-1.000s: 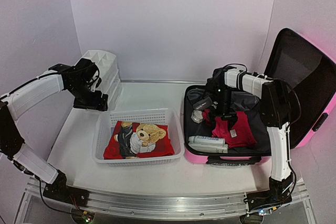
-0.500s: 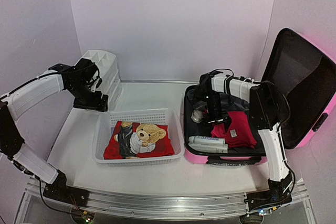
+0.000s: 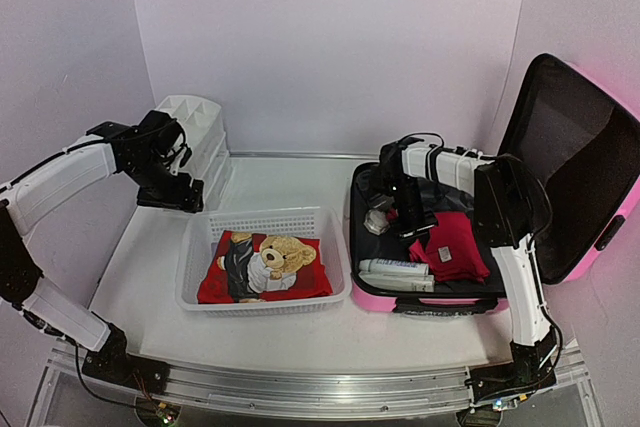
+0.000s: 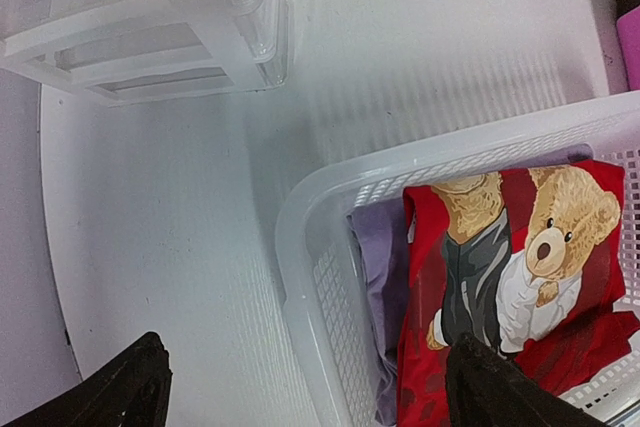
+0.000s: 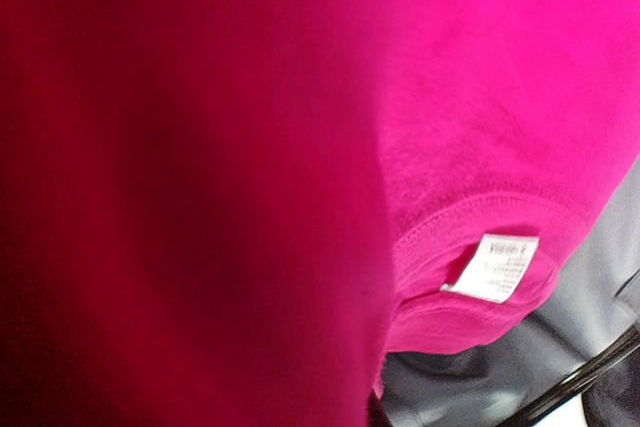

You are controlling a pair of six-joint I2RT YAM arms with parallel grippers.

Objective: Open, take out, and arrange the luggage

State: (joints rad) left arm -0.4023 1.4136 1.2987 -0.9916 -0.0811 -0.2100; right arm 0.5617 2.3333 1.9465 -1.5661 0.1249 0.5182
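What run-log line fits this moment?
luggage: open | right gripper: at pink garment inside, grip unclear | left gripper: open above basket corner

Plain pale walls close me in on three sides: a back wall (image 3: 330,47) straight ahead, a left wall (image 3: 60,37) and a right wall (image 3: 580,7), all a faintly lilac white. Below them lies my flat white worktop (image 3: 270,182), meeting the back wall in a thin grey seam. An aluminium rail (image 3: 300,387) runs along its near edge. The light is soft and even, throwing only faint shadows. A white plastic drawer unit (image 3: 195,122) stands in the far left corner.
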